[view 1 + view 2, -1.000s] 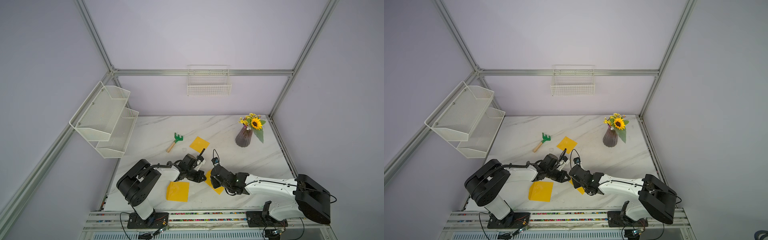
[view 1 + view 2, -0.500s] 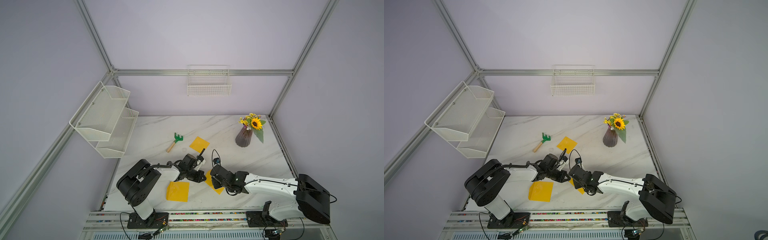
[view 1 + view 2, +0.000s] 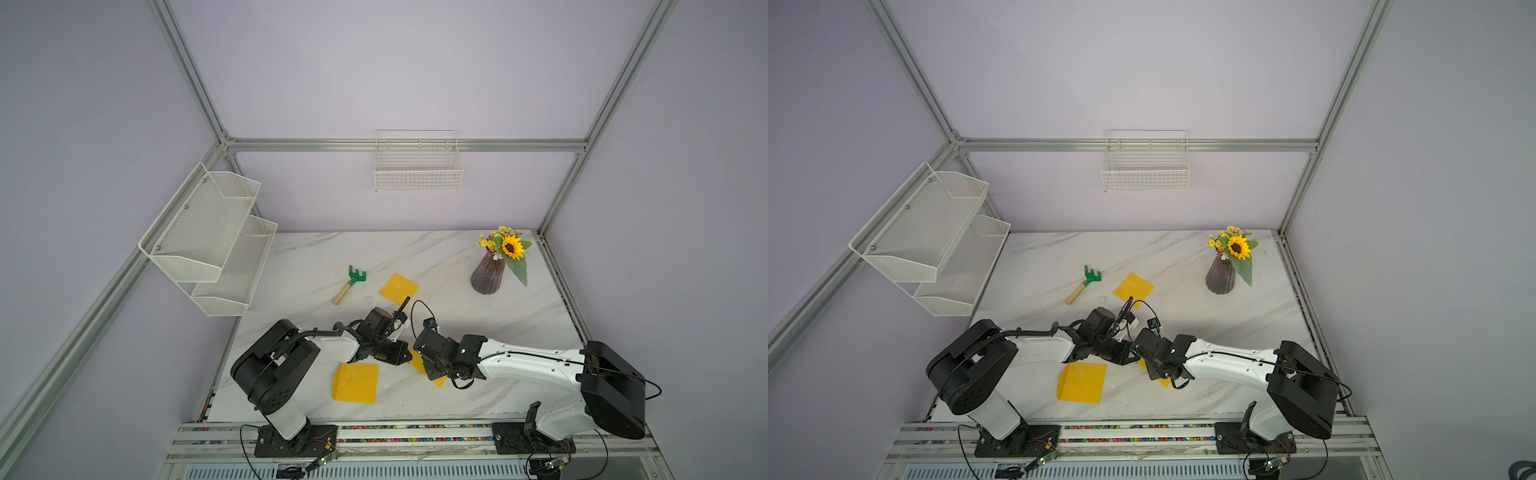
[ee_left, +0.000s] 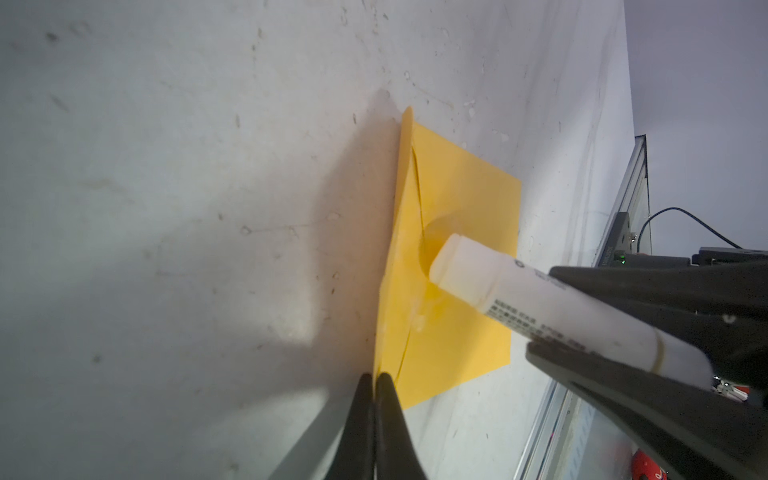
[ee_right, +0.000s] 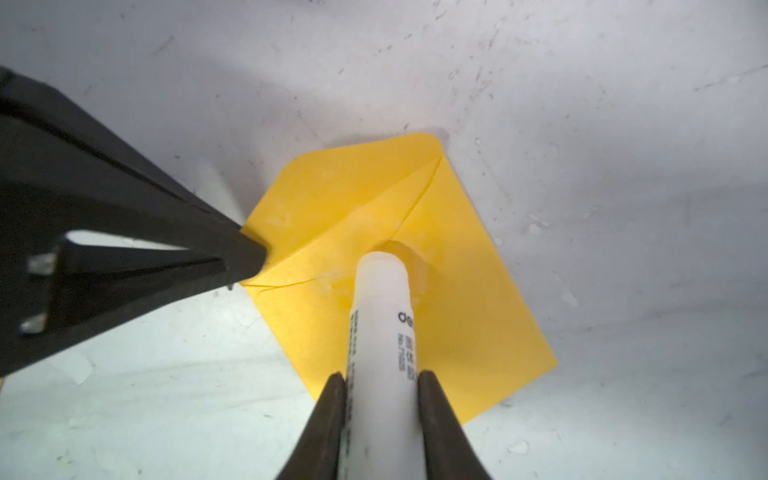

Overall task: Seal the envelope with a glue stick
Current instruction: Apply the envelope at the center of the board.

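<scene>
The glue stick (image 5: 380, 332), a white tube with dark print, is clamped between the right jaws and juts past their tips. It tilts down with its uncapped pale end on the envelope (image 5: 469, 332). That yellow envelope lies flat on the desk (image 5: 602, 124), its flap corner under the closed left jaws' tips.

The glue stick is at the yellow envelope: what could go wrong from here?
1. The left gripper, jaws shut, sits on only one corner of the envelope; a sideways stroke may turn or crease it.
2. The right gripper holds the glue stick far from its tip, so pressing down could tilt it in the jaws.
</scene>
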Robot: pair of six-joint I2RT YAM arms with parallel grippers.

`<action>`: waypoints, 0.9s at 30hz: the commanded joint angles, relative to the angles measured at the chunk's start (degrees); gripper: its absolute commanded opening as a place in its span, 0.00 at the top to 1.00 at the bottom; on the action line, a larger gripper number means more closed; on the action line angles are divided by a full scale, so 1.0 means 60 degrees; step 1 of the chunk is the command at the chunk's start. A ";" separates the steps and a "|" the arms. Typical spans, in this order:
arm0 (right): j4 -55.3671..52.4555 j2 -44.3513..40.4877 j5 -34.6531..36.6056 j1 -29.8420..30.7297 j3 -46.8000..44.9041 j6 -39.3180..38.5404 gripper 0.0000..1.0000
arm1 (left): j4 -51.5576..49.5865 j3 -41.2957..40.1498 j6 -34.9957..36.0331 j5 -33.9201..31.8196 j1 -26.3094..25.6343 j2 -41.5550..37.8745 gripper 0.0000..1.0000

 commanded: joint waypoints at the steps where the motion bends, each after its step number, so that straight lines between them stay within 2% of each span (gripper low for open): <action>1: -0.1514 0.0590 0.0283 0.0006 0.0217 -0.0014 1.00 | 0.0032 0.0152 0.0226 0.0110 0.0058 -0.0247 1.00; 6: -0.1058 0.1006 -0.0658 0.0006 0.0966 -0.0584 1.00 | 0.0183 0.0125 0.0411 0.0380 0.0044 -0.0273 1.00; 9: -0.1346 0.0678 -0.0964 -0.0111 0.1147 -0.0571 1.00 | 0.0526 -0.0102 0.0564 0.0299 0.0029 -0.0435 1.00; 13: -0.1674 -0.0120 -0.1878 -0.1027 0.1241 -0.0430 1.00 | 0.0687 -0.0121 0.0910 0.0262 -0.0026 -0.0478 1.00; 19: -0.3258 -0.0260 -0.3148 -0.2405 0.2023 -0.0279 1.00 | 0.1152 -0.0081 0.1114 0.0375 -0.0352 -0.0355 1.00; 21: -0.3465 -0.0224 -0.3639 -0.2675 0.2135 -0.0291 1.00 | 0.1357 -0.0054 0.1024 0.0430 -0.0513 -0.0236 1.00; 27: -0.3755 0.0258 -0.3844 -0.2865 0.2495 -0.0147 1.00 | 0.1953 -0.0037 0.0509 0.0409 -0.0959 0.0170 1.00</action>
